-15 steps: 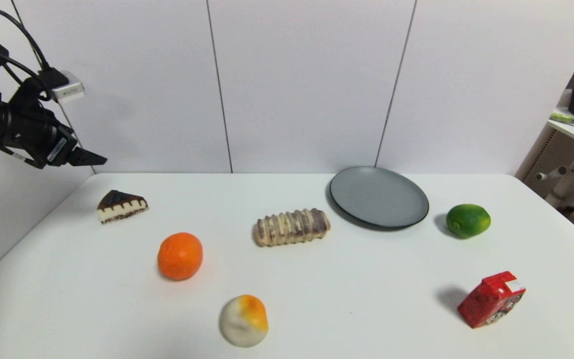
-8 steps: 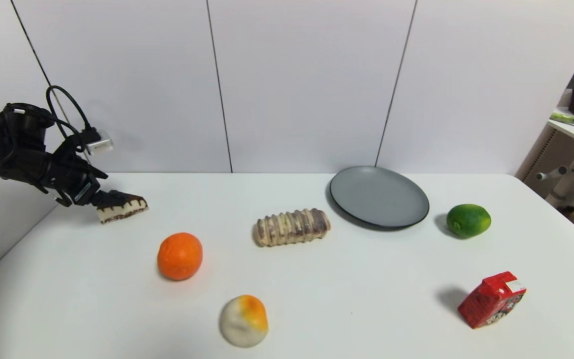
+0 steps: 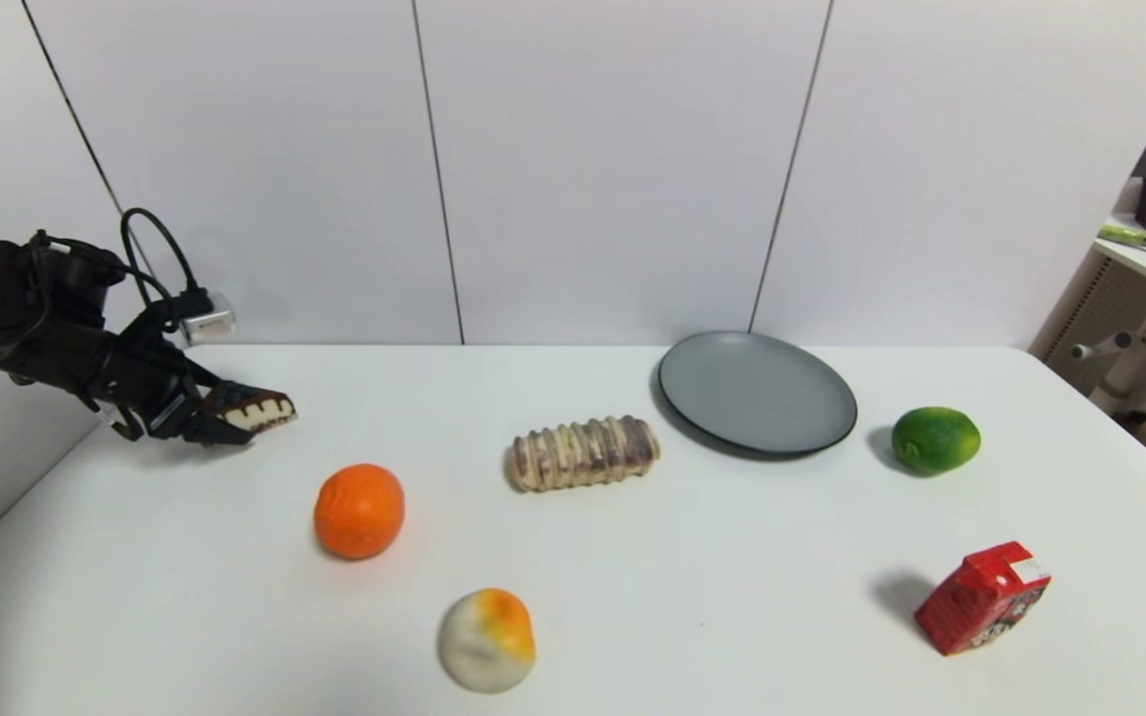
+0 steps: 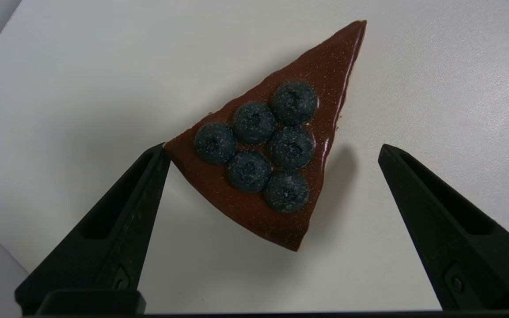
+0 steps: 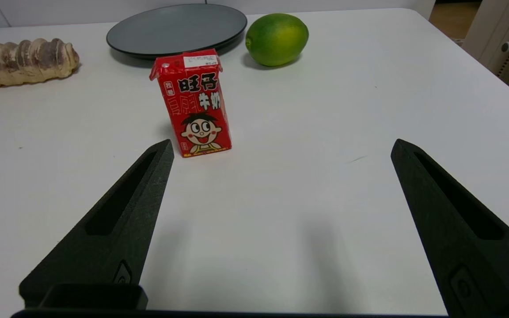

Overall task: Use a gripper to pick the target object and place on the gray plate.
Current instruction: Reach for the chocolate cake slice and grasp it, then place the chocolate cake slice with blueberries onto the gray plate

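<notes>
Cake (image 4: pixel 276 145): dark brown glossy top, six dark blue berries; cream side, brown base. Plate (image 3: pixel 756 393): matte dark gray, darker rim. Roll (image 3: pixel 582 452): tan with brown stripes. Orange (image 3: pixel 359 510) orange, lime (image 3: pixel 934 440) green. Bun (image 3: pixel 486 638): off-white, orange patch. Carton (image 5: pixel 191 102): red, cartoon face, white label. Grippers (image 4: pixel 272 150) (image 5: pixel 281 150) black. Table (image 3: pixel 692 587) white.

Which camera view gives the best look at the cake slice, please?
The left wrist view: the cake slice fills it from above, chocolate top and blueberries clear, between the open left gripper fingers. The head view shows it small and partly hidden by that gripper. The right wrist view misses it.
</notes>
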`<state>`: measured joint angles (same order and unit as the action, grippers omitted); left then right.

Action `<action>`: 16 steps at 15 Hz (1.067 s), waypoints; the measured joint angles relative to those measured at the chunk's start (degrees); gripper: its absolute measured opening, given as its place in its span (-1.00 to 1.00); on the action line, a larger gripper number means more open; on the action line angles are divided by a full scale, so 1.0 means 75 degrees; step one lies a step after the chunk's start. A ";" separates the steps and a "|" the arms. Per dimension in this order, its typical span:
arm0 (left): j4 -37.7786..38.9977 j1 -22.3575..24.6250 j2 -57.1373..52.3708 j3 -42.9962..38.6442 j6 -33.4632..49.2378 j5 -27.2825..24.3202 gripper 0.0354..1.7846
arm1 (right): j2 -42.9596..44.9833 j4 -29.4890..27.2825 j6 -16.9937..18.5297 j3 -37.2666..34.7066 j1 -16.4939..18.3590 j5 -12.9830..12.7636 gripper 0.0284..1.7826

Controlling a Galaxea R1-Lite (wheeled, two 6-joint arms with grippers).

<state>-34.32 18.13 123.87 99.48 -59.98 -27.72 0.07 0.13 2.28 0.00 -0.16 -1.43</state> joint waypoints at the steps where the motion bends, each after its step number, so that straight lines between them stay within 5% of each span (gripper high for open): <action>1: 0.0000 0.0003 0.0033 0.0000 -0.0007 0.0000 0.89 | 0.0000 0.0003 0.0000 0.0000 0.0000 0.0000 0.90; 5: 0.0016 -0.0003 0.0137 0.0015 0.0000 0.0000 0.89 | 0.0000 0.0003 0.0000 0.0000 0.0000 0.0003 0.90; 10: 0.0063 -0.0007 0.0224 0.0091 0.0011 0.0000 0.09 | 0.0000 0.0003 -0.0003 0.0000 0.0000 0.0003 0.90; 13: 0.0067 -0.0007 0.0232 0.0176 0.0018 -0.0005 -0.14 | 0.0000 0.0003 0.0000 0.0000 0.0000 0.0003 0.90; 16: 0.0063 -0.0007 0.0236 0.0187 0.0034 -0.0011 -0.15 | 0.0000 0.0003 0.0000 0.0000 0.0000 0.0007 0.90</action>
<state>-33.84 18.08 125.64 100.88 -59.72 -27.81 0.07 0.16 2.28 0.00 -0.16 -1.38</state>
